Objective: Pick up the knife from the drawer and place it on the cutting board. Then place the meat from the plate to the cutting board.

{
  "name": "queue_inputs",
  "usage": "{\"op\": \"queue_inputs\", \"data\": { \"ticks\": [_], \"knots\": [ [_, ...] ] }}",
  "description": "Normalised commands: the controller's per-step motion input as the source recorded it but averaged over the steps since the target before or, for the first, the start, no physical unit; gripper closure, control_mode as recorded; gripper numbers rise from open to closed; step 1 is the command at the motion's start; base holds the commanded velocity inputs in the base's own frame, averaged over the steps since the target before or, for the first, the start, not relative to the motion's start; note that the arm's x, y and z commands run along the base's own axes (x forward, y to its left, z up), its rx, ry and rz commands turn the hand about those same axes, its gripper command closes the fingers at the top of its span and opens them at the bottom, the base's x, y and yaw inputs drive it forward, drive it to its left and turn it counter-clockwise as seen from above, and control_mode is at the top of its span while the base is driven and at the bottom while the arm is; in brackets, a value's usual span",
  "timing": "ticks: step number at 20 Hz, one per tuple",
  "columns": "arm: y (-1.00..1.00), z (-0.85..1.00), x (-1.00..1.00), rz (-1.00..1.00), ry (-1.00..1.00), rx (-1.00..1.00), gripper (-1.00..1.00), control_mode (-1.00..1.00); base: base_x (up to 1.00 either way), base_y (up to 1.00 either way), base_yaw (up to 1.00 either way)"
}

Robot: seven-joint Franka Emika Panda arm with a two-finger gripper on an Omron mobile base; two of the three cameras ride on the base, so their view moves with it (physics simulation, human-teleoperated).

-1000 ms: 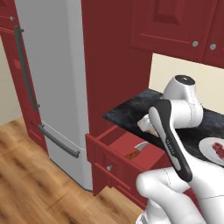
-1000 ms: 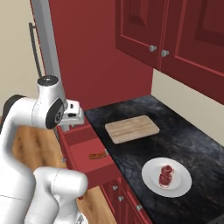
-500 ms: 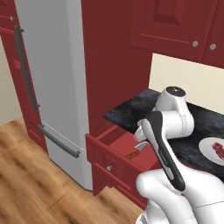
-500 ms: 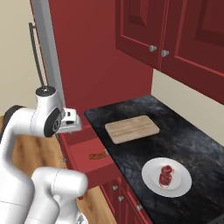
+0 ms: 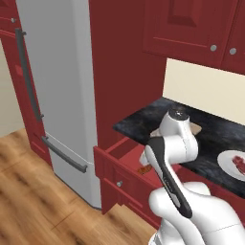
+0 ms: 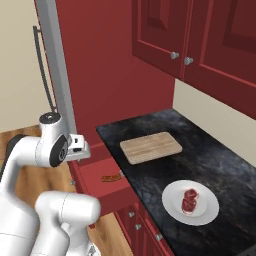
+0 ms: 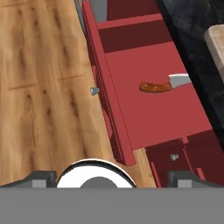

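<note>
A small knife (image 7: 165,84) lies flat on the red floor of the pulled-out drawer (image 7: 153,113), close to the drawer's inner edge where it meets the dark stone counter (image 6: 210,165). In the hand view its long axis runs nearly parallel to the drawer's side walls and square to the drawer front: the reddish-brown handle points toward the drawer front with its round silver knob (image 7: 93,91), while the short silver-grey blade points toward the counter and slips partly under the counter's edge. From the right base view the knife (image 6: 112,177) shows as a thin brown sliver at the counter-side edge of the drawer (image 6: 97,175).

The gripper (image 7: 109,177) hangs above the wooden floor just outside the drawer front, its jaws spread wide with nothing between them; one dark fingertip (image 7: 41,177) sits at each lower corner of the hand view. The knife is well apart from both tips.

On the counter, the tan cutting board (image 6: 150,147) rests near the counter's back-left corner, long side running along the counter's depth, its top bare. The white plate (image 6: 172,202) sits nearer the counter's front edge, apart from the board, carrying the slab of red meat (image 6: 189,200) at its middle. In the left base view the plate (image 5: 228,162) appears at the right edge, behind the white arm (image 5: 170,158).
</note>
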Motion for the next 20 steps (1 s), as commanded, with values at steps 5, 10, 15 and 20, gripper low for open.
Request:
{"op": "queue_inputs", "data": {
  "ticks": [5, 10, 15, 20],
  "knots": [
    [0.01, -0.42, 0.21, 0.07, 0.04, 0.0, -1.0, -1.0, 0.0, 0.0, 0.0],
    [0.01, -0.46, 0.25, 0.06, 0.03, 0.0, -1.0, -1.0, 0.0, 0.0, 0.0],
    [0.09, -0.45, 0.22, 0.04, 0.0, 0.0, -1.0, -1.0, 0.0, 0.0, 0.0],
    [0.23, -0.45, 0.27, 0.01, 0.01, -0.02, -1.0, -1.0, 0.0, 0.0, 0.0]
  ]
}}
